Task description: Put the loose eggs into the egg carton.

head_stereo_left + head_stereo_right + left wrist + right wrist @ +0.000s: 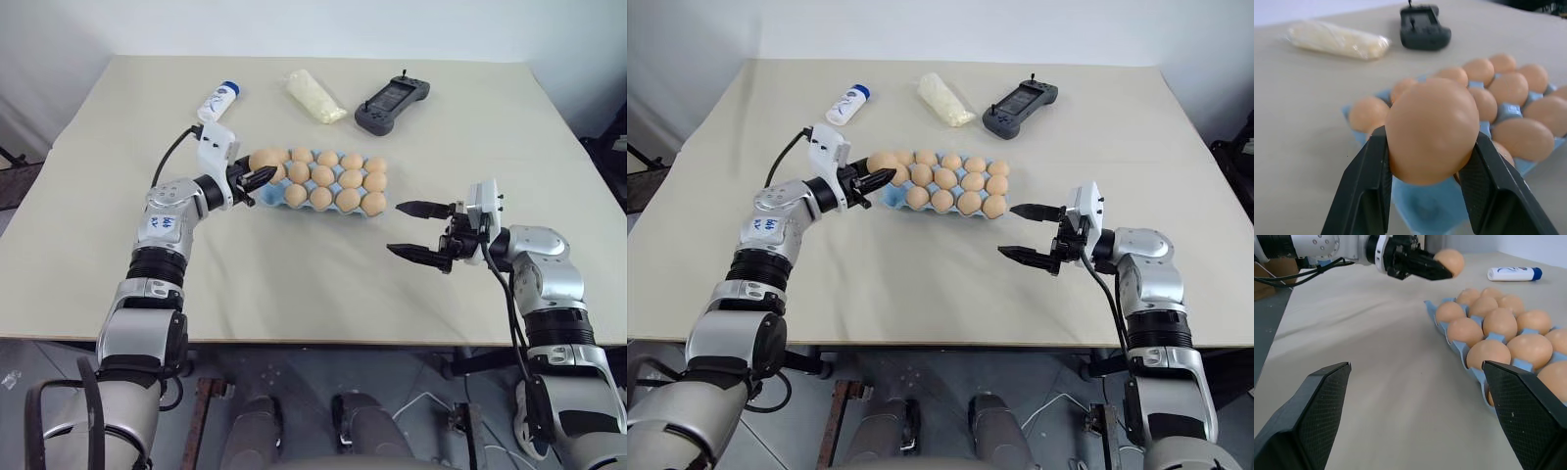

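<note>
Left end effector [263, 177] stretched forward and turned toward the middle, held level above the counter [294, 284], both black fingers clenched on one egg [1431, 129]. Egg squeezed between the two finger pads [1367, 188], lifted off the counter, right over the near left corner of the egg carton [266, 199]. Just under the held egg, one bare blue cup [1422, 208] at that carton corner. Beyond the left fingertips, the light blue carton lying flat on the counter, nearly full, rows of tan eggs [333, 181] sitting one in each cup. Right end effector [419, 231] held level off to the right of the carton, pointing across toward the left arm, fingers spread wide apart with nothing between them, not touching the carton. Carton edge just ahead of the right fingertips in the right wrist view. Farther off past the carton: a white bottle [219, 101] lying down, a wrapped pale packet [315, 95], and a dark grey controller [392, 104], all well apart from both end effectors.
</note>
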